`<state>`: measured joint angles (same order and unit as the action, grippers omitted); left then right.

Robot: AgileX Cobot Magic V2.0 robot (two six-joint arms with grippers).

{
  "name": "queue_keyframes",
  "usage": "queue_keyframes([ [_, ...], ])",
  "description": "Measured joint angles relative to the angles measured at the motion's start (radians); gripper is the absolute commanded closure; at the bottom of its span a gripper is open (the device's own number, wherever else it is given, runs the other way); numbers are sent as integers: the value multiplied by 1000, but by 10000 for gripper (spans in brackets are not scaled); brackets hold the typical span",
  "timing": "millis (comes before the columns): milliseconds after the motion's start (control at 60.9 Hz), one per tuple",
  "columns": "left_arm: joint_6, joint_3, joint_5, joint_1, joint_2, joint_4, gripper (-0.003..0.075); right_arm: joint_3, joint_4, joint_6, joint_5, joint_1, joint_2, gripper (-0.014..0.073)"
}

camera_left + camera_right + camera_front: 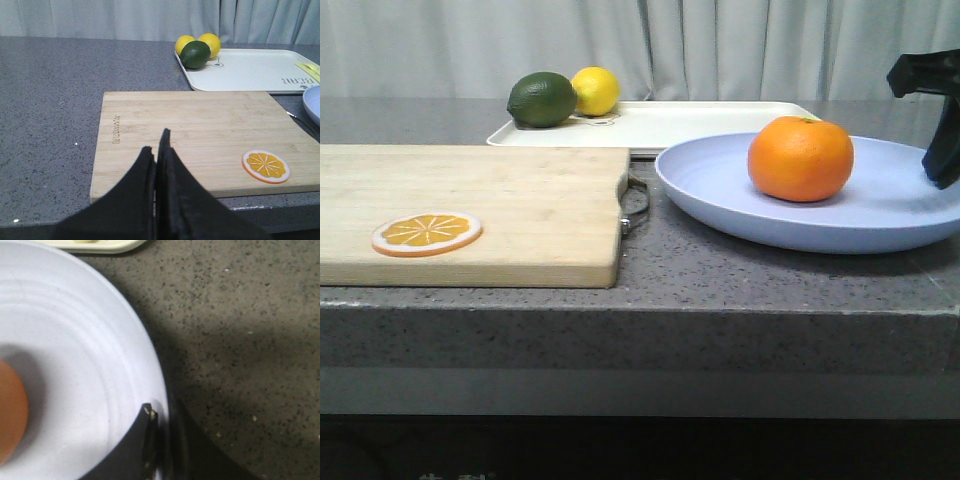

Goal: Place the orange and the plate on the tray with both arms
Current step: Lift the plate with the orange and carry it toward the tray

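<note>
A: How many of each thing?

B: One orange (pixel 801 158), one plate (pixel 720 190), one tray (pixel 700 122), one board (pixel 470 210) with one orange slice (pixel 427 233) on it. The front view shows one lime (pixel 542 99) and one lemon (pixel 595 91) on the tray's far left corner; the left wrist view shows two lemons (pixel 185 44) behind the lime there.

A: Which way do the task's things point?

B: The orange sits upright on the plate, stem dimple on top, a little left of the plate's middle. The plate lies flat on the counter (pixel 650 290), round, so no long axis. The tray lies flat behind it, its long side running left to right across the table.

A: And the claws?

B: The right claw (pixel 157 427) is at the plate's right rim, one finger (pixel 145 440) inside the rim and the other outside it, clamped on the rim. The orange lies well apart from it, toward the plate's middle. In the front view that arm (pixel 935 110) shows at the right edge, over the plate's rim.

A: The left one?

B: The left claw (pixel 157 150) hangs over the board's near edge, fingers together, holding nothing. The slice lies to its right, apart from it. The plate and orange are far to its right.
</note>
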<state>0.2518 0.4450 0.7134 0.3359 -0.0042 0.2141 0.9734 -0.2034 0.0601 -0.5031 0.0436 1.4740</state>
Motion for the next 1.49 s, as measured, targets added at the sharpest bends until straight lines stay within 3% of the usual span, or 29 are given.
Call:
queue_keyframes([
  [246,0,0,0,0,0,0,738,73,-92,0,-142,-2,0,661],
  [525,0,0,0,0,0,0,738,286,-112,8,-371,-4,5,661],
  [690,0,0,0,0,0,0,738,399,-142,19,-456,-52,30,661],
  [821,0,0,0,0,0,0,738,470,-242,69,-489,-102,75,661],
  [1034,0,0,0,0,0,0,738,649,-381,107,-498,-115,224,662],
  [1494,0,0,0,0,0,9,738,1276,-446,76,-494,-57,752,661],
])
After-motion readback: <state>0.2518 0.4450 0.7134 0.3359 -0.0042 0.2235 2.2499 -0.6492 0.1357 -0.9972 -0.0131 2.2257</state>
